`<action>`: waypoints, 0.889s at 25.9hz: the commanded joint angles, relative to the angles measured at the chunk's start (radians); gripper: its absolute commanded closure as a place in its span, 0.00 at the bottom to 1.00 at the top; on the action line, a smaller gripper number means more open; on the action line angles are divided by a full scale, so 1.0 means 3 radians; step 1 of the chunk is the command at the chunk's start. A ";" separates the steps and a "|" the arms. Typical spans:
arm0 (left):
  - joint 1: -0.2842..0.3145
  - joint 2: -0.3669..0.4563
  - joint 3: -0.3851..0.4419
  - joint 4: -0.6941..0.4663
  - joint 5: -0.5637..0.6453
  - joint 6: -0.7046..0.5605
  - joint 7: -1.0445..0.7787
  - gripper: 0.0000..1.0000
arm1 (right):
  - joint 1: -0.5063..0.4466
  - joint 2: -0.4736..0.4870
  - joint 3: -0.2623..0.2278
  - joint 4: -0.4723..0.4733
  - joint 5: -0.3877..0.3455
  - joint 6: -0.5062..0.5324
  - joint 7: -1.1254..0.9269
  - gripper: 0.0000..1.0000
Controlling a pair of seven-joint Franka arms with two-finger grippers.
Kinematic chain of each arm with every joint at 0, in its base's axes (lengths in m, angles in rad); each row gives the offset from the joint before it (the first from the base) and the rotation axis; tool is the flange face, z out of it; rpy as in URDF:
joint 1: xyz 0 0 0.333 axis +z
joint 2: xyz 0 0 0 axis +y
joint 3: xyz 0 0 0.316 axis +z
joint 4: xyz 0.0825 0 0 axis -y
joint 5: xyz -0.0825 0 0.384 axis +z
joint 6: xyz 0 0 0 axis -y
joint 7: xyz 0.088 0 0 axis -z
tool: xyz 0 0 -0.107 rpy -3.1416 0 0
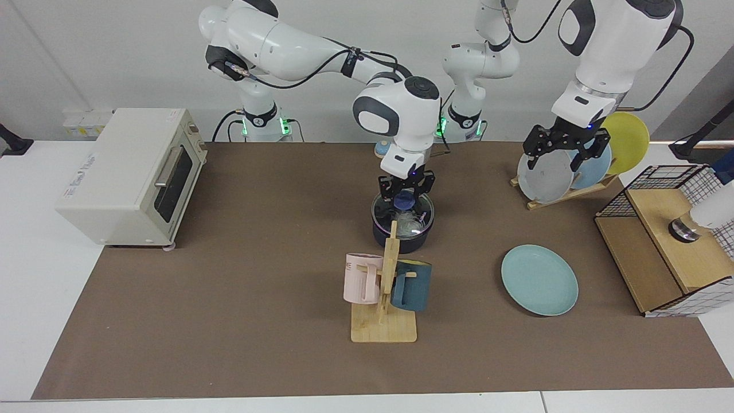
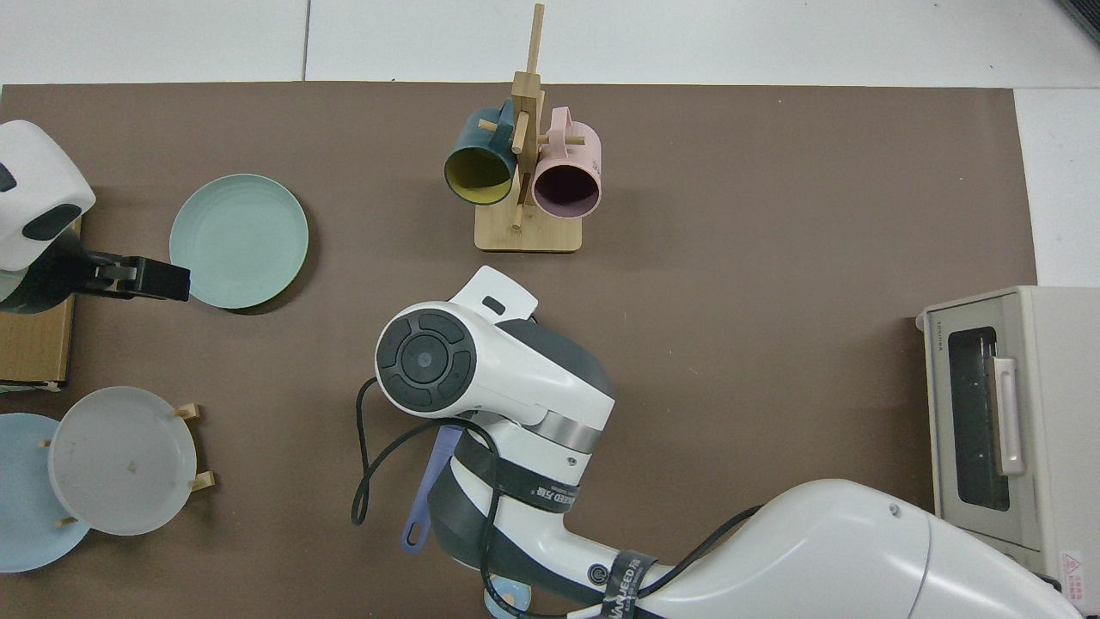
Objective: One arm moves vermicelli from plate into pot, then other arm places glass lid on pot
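The dark pot (image 1: 401,241) stands mid-table behind the mug rack. The glass lid (image 1: 421,211) lies flat on its rim. My right gripper (image 1: 404,198) is shut on the lid's blue knob from above. Whitish vermicelli (image 1: 408,222) shows through the glass inside the pot. The teal plate (image 1: 539,280) lies bare on the mat. My left gripper (image 1: 565,156) hangs open in the air in front of the plate rack, holding nothing. In the top view the right arm hides the pot, and only its blue handle (image 2: 427,494) shows. There the teal plate (image 2: 239,241) sits beside the left gripper (image 2: 172,282).
A wooden mug rack (image 1: 385,298) with a pink and a dark blue mug stands just in front of the pot. A plate rack (image 1: 559,175) holds grey, blue and yellow plates. A toaster oven (image 1: 132,175) sits at one end, a wire-and-wood shelf (image 1: 665,241) at the other.
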 commanded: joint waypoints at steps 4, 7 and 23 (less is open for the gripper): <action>-0.0041 -0.0039 0.0040 -0.0042 -0.0051 -0.0028 0.0040 0.00 | -0.0081 -0.0016 0.0058 -0.0070 0.0056 0.0080 -0.0089 1.00; -0.0041 -0.0039 0.0040 -0.0042 -0.0051 -0.0023 0.0040 0.00 | -0.0086 -0.0016 0.0058 -0.0070 0.0056 0.0080 -0.0089 0.96; -0.0041 -0.0039 0.0040 -0.0042 -0.0051 -0.0023 0.0040 0.00 | -0.0071 -0.0016 0.0058 -0.0060 0.0051 0.0080 0.0014 0.02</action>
